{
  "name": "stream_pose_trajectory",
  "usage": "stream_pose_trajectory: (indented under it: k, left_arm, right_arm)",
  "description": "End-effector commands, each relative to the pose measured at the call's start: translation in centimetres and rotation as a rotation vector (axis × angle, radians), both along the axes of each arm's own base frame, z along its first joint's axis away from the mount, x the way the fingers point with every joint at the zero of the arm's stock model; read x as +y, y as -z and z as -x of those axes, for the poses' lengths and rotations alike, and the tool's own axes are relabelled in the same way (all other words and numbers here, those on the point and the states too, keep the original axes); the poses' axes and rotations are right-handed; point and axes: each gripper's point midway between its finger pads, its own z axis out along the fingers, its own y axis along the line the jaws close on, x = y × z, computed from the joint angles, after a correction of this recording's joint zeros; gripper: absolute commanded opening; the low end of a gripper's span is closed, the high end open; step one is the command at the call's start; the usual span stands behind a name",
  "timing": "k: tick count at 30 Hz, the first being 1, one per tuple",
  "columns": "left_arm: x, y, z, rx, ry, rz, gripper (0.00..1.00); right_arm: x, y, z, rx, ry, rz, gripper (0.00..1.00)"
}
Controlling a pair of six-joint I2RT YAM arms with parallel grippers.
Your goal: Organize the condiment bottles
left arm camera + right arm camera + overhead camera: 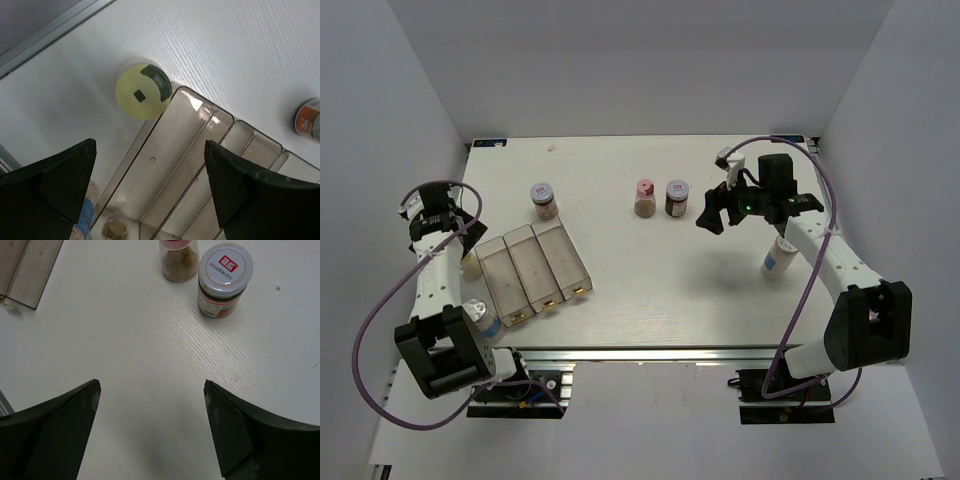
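Several spice jars are on the white table. A silver-lidded tan jar (544, 200) stands behind the clear tray (535, 265). A pink-lidded jar (644, 197) and a dark brown grey-lidded jar (677, 198) stand side by side at centre. They also show in the right wrist view, pink (178, 257) and dark (225, 277). A white blue-labelled jar (778, 258) is by the right arm. A yellow-lidded jar (143, 91) stands left of the tray. My left gripper (150, 145) is open above the tray's left end. My right gripper (150, 385) is open and empty, over bare table right of the dark jar.
The tray (200, 165) has three long compartments holding no jars. Another blue-labelled jar (480, 315) lies near the left arm's base, by the tray's near corner. White walls enclose the table on three sides. Purple cables loop off both arms.
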Motion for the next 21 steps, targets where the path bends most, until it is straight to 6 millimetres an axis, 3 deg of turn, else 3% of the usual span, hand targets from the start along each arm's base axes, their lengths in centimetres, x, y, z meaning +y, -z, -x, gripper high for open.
stream_pose_trajectory:
  k: [1, 8, 14, 21]
  left_arm:
    - [1.1, -0.6, -1.8, -0.075, 0.013, 0.003, 0.98]
    - [4.4, 0.2, -2.4, -0.094, -0.047, -0.005, 0.97]
    - [4.6, 1.8, -3.9, -0.079, -0.024, 0.030, 0.88]
    - [4.6, 3.4, -4.6, -0.026, 0.027, 0.050, 0.85]
  right_arm:
    - [0.3, 0.3, -0.3, -0.024, -0.029, -0.005, 0.89]
    - [0.4, 0.9, -0.2, -0.020, -0.048, 0.001, 0.89]
    - [0.4, 1.3, -0.2, -0.014, -0.050, 0.002, 0.89]
    - [0.2, 1.6, -0.1, -0.015, -0.042, 0.013, 0.89]
